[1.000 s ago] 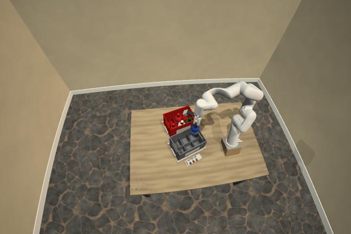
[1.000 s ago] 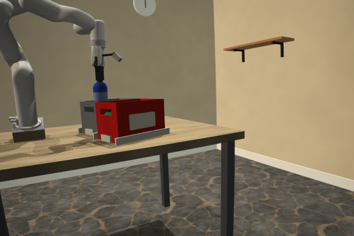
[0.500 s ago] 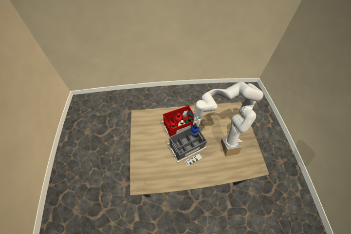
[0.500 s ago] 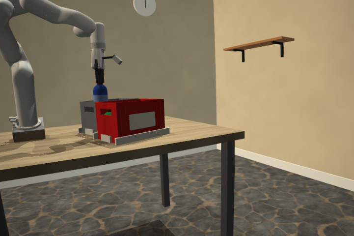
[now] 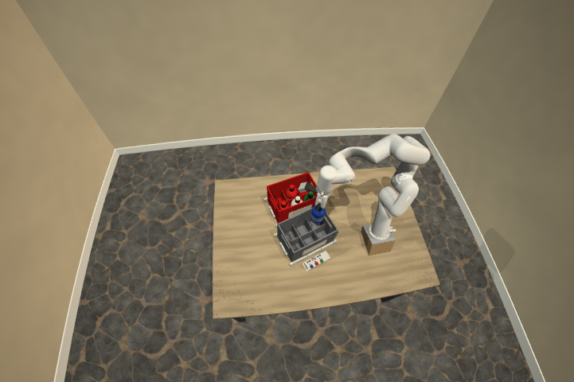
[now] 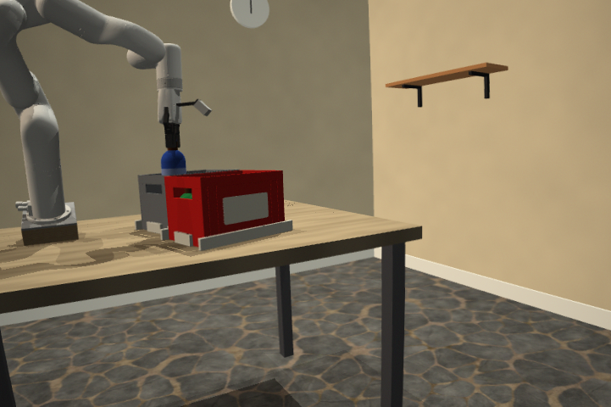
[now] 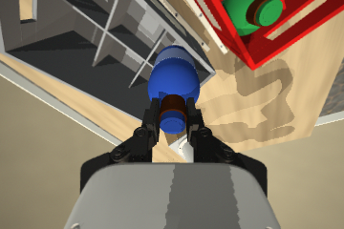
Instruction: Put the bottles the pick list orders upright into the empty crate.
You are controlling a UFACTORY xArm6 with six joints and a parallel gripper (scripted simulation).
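The tool (image 5: 318,205) (image 6: 172,147) (image 7: 173,107) is clenched on the neck of a blue bottle (image 5: 318,215) (image 6: 173,162) (image 7: 174,82), its fingers on either side just below the blue cap. The bottle is upright, its lower part inside a corner compartment of the gray crate (image 5: 290,255) (image 6: 147,206) (image 7: 51,50), the corner nearest both the red crate and the arm's base; its shoulder stands above the rim. Whether its bottom touches the crate floor cannot be told. The other compartments that show in the gray crate hold no bottle.

Just beside it is the red crate (image 5: 277,210) (image 6: 186,215) (image 7: 253,66), holding two red-capped bottles, a white-capped bottle (image 5: 297,201) and a green bottle (image 5: 310,196) (image 7: 242,18). Both crates sit level on the wooden worktop (image 5: 251,278) (image 6: 315,230) (image 7: 218,107), low pale strips along their feet.

The pick list (image 5: 316,260) lies flat on the worktop beside the gray crate, on the side away from the red one. Blue, red and green marks show on it; its figures are too small to read with certainty.
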